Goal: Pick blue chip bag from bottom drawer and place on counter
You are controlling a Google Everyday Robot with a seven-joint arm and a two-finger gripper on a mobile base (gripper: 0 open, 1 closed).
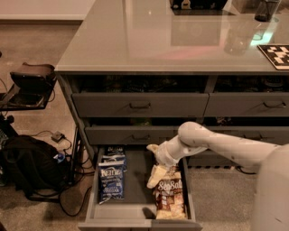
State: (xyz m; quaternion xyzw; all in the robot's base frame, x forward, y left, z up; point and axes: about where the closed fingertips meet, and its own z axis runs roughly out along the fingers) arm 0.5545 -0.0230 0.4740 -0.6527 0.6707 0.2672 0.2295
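The blue chip bag (110,181) with the white Kettle logo lies flat at the left of the open bottom drawer (135,223). A second blue bag (115,152) sits behind it. My gripper (153,161) hangs open and empty over the drawer's middle, to the right of the blue bag and just above the tan Sea Salt bags (170,195). It touches nothing that I can see. The glossy pale-grey counter (149,40) spans the top above the drawer bank.
Closed drawer fronts with dark bar handles (140,105) sit above the open drawer. A glass (265,10) and a checkered marker board (276,55) stand on the counter's right. A black bag (27,167), cables and a chair (31,76) are on the floor at left.
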